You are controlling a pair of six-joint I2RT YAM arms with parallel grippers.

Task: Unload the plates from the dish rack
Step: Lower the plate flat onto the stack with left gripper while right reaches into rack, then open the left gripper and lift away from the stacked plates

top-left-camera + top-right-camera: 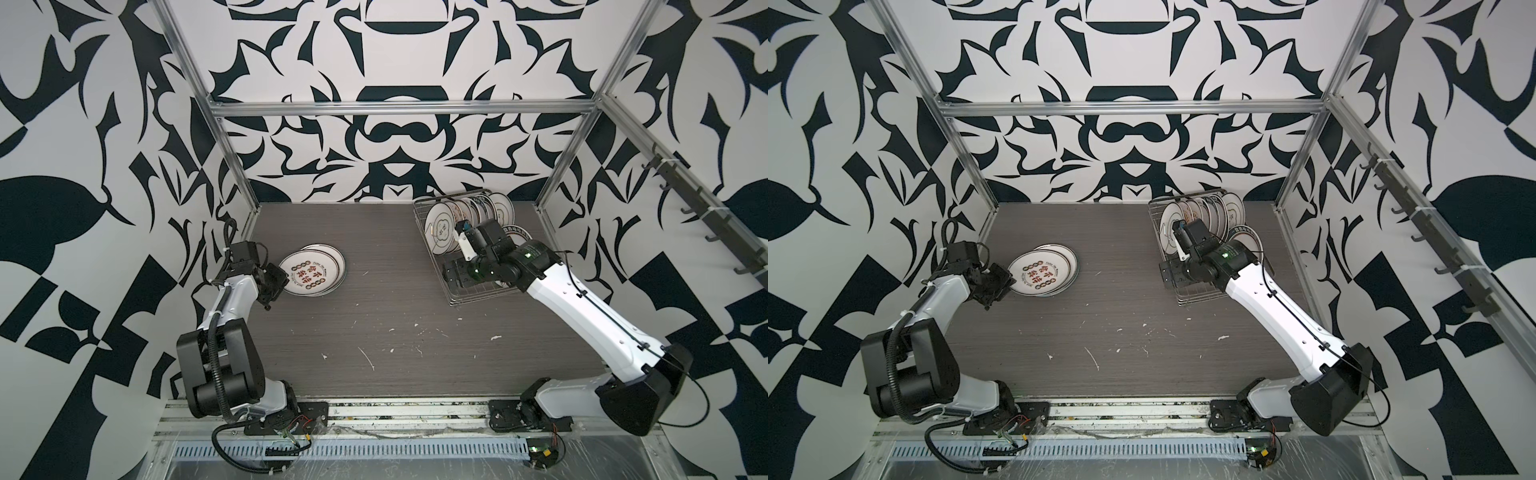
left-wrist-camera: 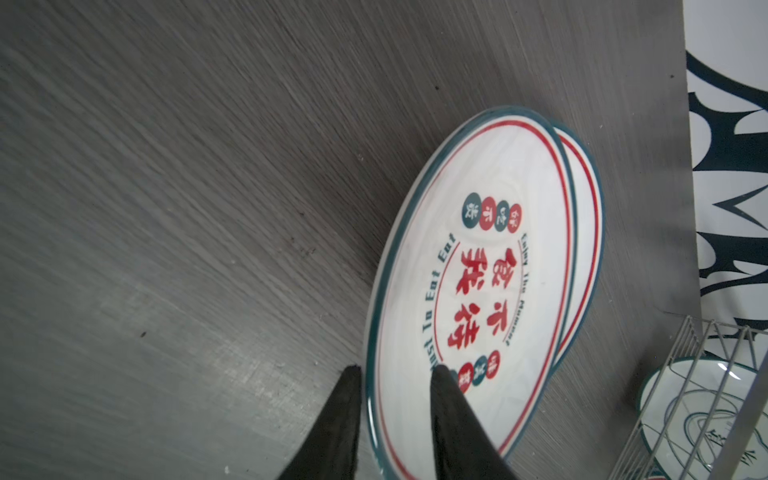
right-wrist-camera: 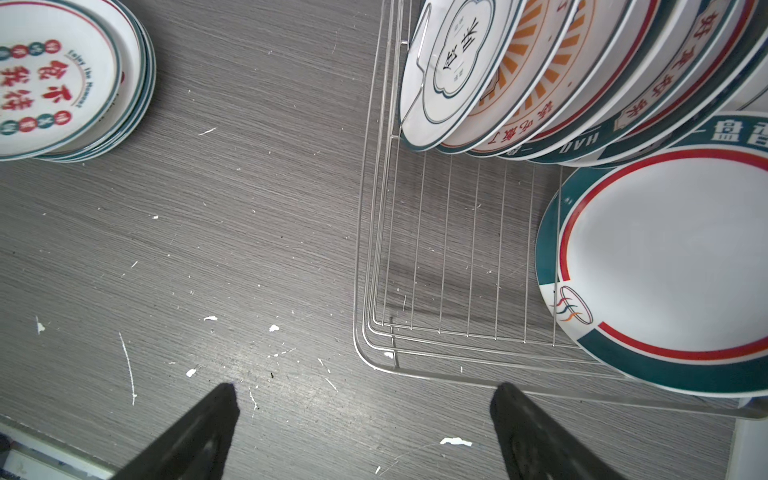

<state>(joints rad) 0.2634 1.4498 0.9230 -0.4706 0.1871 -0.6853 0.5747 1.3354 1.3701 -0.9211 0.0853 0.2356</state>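
The left end effector (image 2: pixel 397 370) sits at the left of the worktop (image 1: pixel 374 324), at the near-left edge of a stack of plates (image 1: pixel 313 274), well apart from the rack. In the left wrist view its jaws stand part-way apart astride the rim of the top plate (image 2: pixel 478 270). One finger is outside the rim and the other is over the lettered face. They are opening to let the rim go. The plate rests tilted on the stack, its left edge still raised, so it looks almost delivered.

The middle of the worktop carries only white flecks (image 1: pixel 494 337).

The dish rack (image 1: pixel 473 297) stands toward the far right corner. A row of plates (image 1: pixel 478 210) stands on edge across its far end, leaning, with faces turned toward the left and the near side. The front plate (image 3: pixel 453 70), with a cloud-shaped emblem, is at the exposed left end of the row. A large plate (image 3: pixel 673 266) with a broad teal band leans at the rack's right side, partly under the right arm. The right end effector (image 3: pixel 365 388) hovers by the rack's near-left corner, jaws wide apart and empty.

The right arm is plainly the nearer. The row lies beyond its end effector, toward the far wall, and the plates stand on edge. I judge the next pick needs the jaws carried onward and turned to straddle the front plate's upper rim, across its thickness.
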